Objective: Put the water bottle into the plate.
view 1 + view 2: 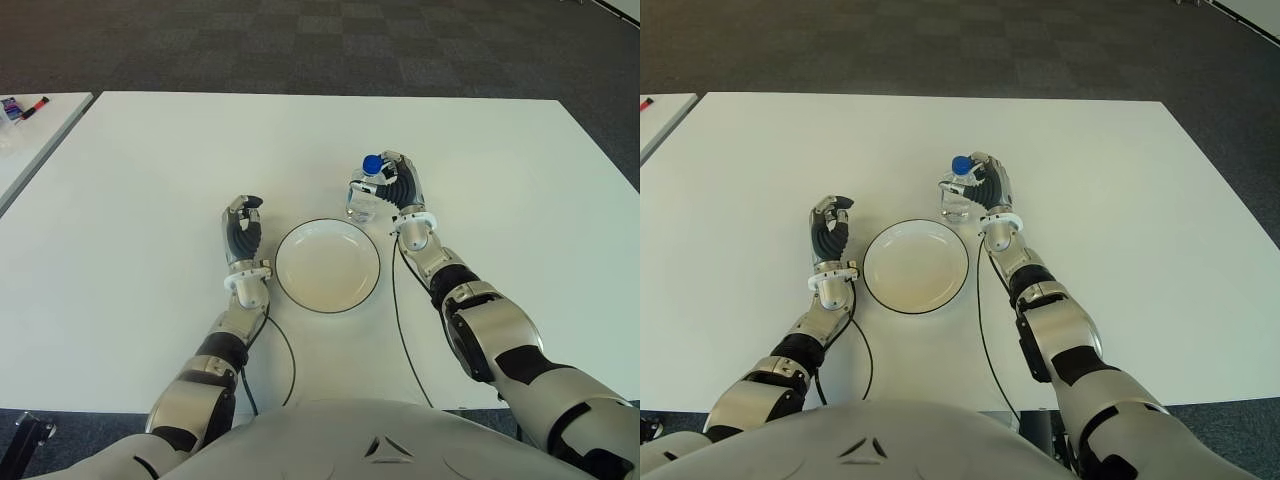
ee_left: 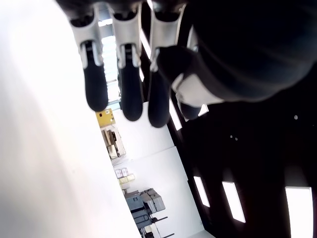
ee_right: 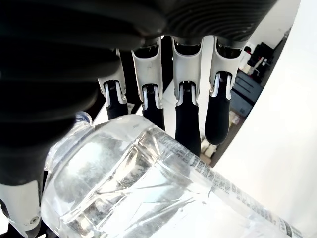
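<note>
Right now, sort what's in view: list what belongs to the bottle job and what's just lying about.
Job:
water bottle, gripped upright by the right hand
plate, empty, beside it

Lying about:
left hand, idle left of the plate
markers on the neighbouring table

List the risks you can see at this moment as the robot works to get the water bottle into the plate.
1. The right robot hand wraps the smooth clear water bottle, so it could slip.
2. The white plate is shallow; an upright bottle may tip on its curved floor.
3. The left robot hand sits beside the rim and could nudge it.
</note>
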